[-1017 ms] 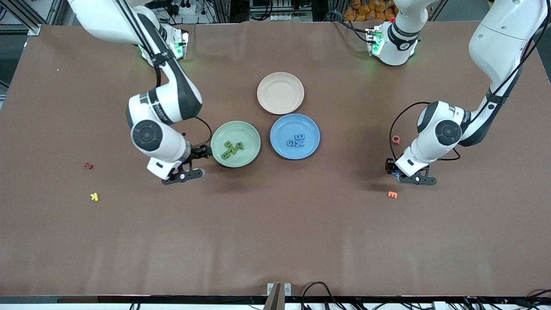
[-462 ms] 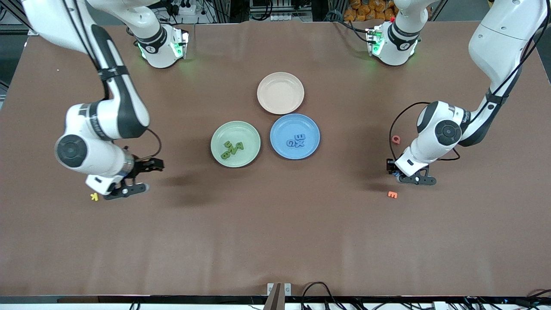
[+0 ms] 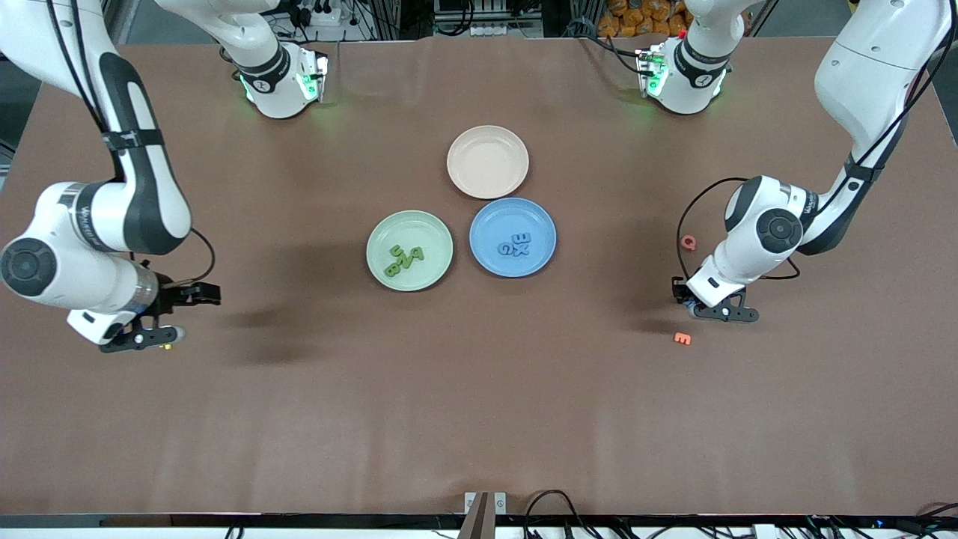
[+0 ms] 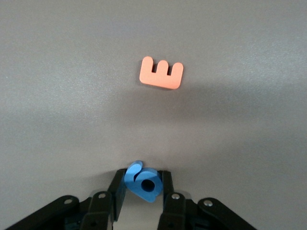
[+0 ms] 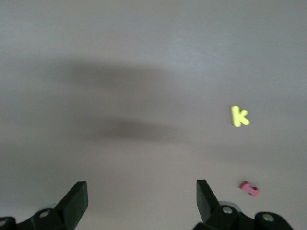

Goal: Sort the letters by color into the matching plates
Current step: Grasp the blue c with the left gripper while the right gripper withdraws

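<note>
Toward the left arm's end of the desk (image 3: 479, 419), I had the left end effector (image 4: 142, 184) down low and clenched on a blue letter (image 4: 142, 180); in the left wrist view the foam piece sat pinched between the two dark fingers (image 4: 118, 187), its round hole facing the camera. An orange letter E (image 4: 161, 73) lay flat on the desk just clear of that end effector, nearer the front camera, and a pinkish-red letter Q (image 3: 688, 242) lay farther from the camera, beside the left arm's wrist.

At the right arm's end, the right end effector (image 5: 142, 199) was released, its fingers (image 5: 76, 200) spread wide with nothing between them. I saw it over bare desk, with a yellow letter K (image 5: 239, 116) and a small pinkish-red letter (image 5: 249, 188) lying apart from it in the right wrist view. In the front view the yellow piece barely showed at the fingertip.

Near the middle of the desk, the pale green plate (image 3: 382, 232) held four green letters (image 3: 403, 259) bunched together. The blue plate (image 3: 486, 224) stood just beside it, toward the left arm's end, and held three blue letters (image 3: 515, 244) in a cluster. Both plates were well apart from either end effector. A beige-pink plate (image 3: 487, 162) sat farther from the front camera, nearly touching the blue plate.
</note>
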`<state>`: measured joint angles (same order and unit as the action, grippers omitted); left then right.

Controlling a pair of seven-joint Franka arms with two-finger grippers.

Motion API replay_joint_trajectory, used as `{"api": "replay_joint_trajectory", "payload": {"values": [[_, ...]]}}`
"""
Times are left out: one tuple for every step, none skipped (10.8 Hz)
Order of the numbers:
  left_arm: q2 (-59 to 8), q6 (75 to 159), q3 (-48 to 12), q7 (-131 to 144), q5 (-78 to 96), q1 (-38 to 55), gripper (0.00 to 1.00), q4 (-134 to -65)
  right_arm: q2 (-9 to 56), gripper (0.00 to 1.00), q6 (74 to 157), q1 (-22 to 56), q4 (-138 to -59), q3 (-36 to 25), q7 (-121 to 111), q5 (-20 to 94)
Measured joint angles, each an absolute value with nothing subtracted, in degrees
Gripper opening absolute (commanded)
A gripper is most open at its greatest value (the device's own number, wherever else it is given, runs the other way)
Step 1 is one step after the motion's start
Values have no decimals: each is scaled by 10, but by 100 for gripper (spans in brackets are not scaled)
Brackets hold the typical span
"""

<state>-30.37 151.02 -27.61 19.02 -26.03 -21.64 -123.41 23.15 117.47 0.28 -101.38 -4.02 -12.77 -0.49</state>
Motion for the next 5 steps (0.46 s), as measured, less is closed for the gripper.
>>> {"api": "replay_joint_trajectory", "payload": {"values": [[-304,1511,-276,190,-260,-216,0,-1233,231,100,1175,-8,-1012,-46,-132,-5],[-304,1512,-276,190,-260,-216,0,-1231,231,100,1175,-19,-1011,-52,-133,-5],[-304,1512,-277,190,-260,-216,0,-1228,231,100,1175,-24,-1011,-61,-133,-5],[-304,1512,-278,190,-260,-215,0,-1225,232,100,1175,-25,-1011,-70,-133,-5],[-304,1513,-279,190,-260,-211,0,-1222,232,100,1175,-25,-1011,-76,-132,-4]]}}
